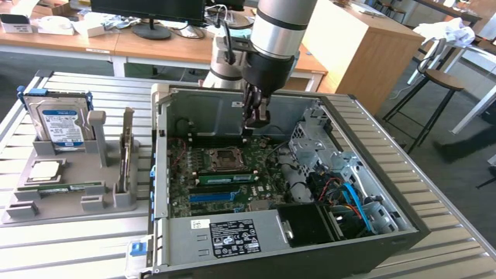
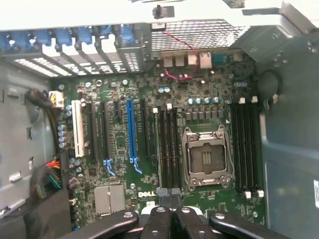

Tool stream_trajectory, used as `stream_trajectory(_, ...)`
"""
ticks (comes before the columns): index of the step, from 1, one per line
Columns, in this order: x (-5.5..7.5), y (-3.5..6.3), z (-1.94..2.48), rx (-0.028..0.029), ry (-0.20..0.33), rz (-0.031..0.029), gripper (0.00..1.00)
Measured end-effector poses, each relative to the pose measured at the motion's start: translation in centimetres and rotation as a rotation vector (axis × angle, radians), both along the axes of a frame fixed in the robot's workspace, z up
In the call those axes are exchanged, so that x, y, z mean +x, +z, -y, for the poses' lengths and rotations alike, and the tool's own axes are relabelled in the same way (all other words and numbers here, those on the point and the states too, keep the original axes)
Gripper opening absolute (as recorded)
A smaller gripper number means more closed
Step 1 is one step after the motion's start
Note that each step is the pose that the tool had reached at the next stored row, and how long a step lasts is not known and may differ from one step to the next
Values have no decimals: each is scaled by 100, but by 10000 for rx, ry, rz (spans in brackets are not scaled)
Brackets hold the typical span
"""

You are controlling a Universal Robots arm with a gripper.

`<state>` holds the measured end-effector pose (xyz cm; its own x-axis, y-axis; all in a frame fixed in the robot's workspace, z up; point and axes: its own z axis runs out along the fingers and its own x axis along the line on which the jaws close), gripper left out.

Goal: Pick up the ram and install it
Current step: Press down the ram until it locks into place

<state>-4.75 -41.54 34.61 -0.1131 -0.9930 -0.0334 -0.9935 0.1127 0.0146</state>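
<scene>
Exterior view: the arm reaches down into the open computer case [image 1: 310, 174], its pincer [image 1: 256, 125] clenched and hanging above the motherboard [image 1: 225, 183] near the case's far wall. A ram [image 1: 226, 178] stick, thin and green, stands seated in a slot beside the processor socket [image 1: 225, 156]. On the ribbed metal desk [image 1: 69, 244] at the exterior view's left, a grey holder tray [image 1: 69, 200] keeps parts ready for easy grasping: a boxy hard drive [image 1: 62, 125] and a flat silver processor [image 1: 44, 170]. Wrist view: the clenched pincer [image 2: 171, 199] hovers over dark memory slots [image 2: 169, 149] beside the empty metal-framed socket; nothing is visibly grasped.
</scene>
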Motion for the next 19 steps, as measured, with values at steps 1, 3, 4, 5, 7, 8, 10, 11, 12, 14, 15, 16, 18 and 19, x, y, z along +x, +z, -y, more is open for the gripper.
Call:
stream_trajectory(1,-1,0,0,-1,-144,0,10)
stream_trajectory(3,-1,-2,0,-2,-446,0,10)
stream_trajectory(4,-2,-2,0,-2,-595,-1,10)
stream_trajectory(5,-2,-3,0,-2,-747,0,10)
stream_trajectory(7,-3,-5,1,-2,-1046,0,10)
stream_trajectory(8,-3,-6,0,-2,-1199,0,10)
stream_trajectory(10,-3,-8,0,-1,-1539,0,10)
stream_trajectory(11,-3,-9,0,-2,-1708,0,10)
stream_trajectory(12,-3,-10,0,-1,-1880,0,10)
stream_trajectory(14,-3,-12,0,-2,-2241,0,10)
stream_trajectory(15,-3,-13,0,-1,-2413,-1,10)
stream_trajectory(16,-3,-14,0,-2,-2580,-1,10)
stream_trajectory(18,-3,-17,0,-1,-2896,0,10)
stream_trajectory(19,-3,-17,0,-1,-3054,0,10)
